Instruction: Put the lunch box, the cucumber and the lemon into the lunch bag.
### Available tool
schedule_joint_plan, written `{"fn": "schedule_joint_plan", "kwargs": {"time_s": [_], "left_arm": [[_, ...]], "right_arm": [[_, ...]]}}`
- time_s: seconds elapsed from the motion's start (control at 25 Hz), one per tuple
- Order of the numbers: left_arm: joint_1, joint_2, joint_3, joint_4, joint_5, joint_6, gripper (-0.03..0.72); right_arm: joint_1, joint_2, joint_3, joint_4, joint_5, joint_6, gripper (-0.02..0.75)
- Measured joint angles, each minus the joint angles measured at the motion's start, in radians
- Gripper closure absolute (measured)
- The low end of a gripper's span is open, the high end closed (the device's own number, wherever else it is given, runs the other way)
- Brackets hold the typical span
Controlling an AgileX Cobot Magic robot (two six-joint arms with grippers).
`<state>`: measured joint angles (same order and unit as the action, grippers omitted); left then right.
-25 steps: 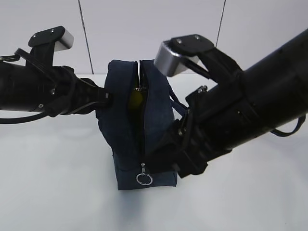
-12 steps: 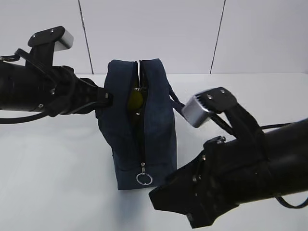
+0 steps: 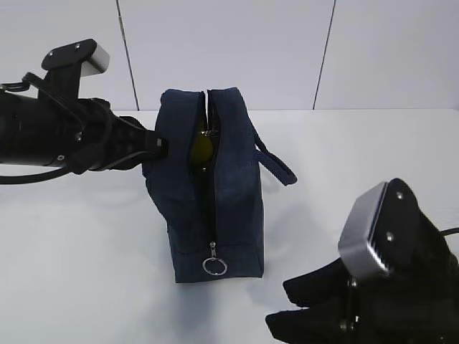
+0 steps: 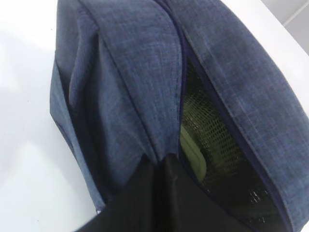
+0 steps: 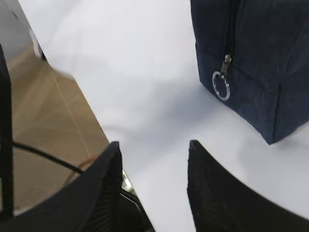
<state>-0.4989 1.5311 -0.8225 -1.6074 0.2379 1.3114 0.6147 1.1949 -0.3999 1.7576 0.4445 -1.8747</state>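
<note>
The navy lunch bag (image 3: 229, 193) stands upright mid-table, its top zipper open. A yellowish shape (image 3: 201, 148), apparently the lemon, shows in the gap. In the left wrist view a pale sage lid of the lunch box (image 4: 193, 157) lies inside the bag (image 4: 130, 82), behind black mesh. The cucumber is hidden. My left gripper (image 3: 159, 147) is shut on the bag's left wall fabric, its tips (image 4: 161, 166) pinching a fold. My right gripper (image 3: 283, 304) is open and empty, low at the front right, apart from the bag (image 5: 260, 63); its tips (image 5: 153, 145) hover over the table.
The silver ring pull (image 3: 214, 266) hangs at the bag's front lower end and also shows in the right wrist view (image 5: 221, 85). A soft handle (image 3: 276, 163) droops to the bag's right. The table's front edge and brown floor (image 5: 43, 111) lie near the right gripper.
My right arm has pulled away from the bag's right side, down to the front right corner. The bag's right handle now shows. The left arm and bag have not moved.
</note>
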Motion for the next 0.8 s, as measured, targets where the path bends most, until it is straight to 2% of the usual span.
{"fn": "schedule_joint_plan", "kwargs": {"time_s": [0.24, 0.6, 0.8], "left_arm": [[0.0, 0.0, 0.0, 0.0, 0.0, 0.0, 0.691], [0.0, 0.0, 0.0, 0.0, 0.0, 0.0, 0.691], [0.0, 0.0, 0.0, 0.0, 0.0, 0.0, 0.691]], "right_arm": [[0.0, 0.111, 0.006, 0.02, -0.007, -0.245, 0.388], [0.0, 0.343, -0.107, 0.024, 0.034, -0.269, 0.388], [0.0, 0.387, -0.181, 0.024, -0.008, -0.281, 0.389]]}}
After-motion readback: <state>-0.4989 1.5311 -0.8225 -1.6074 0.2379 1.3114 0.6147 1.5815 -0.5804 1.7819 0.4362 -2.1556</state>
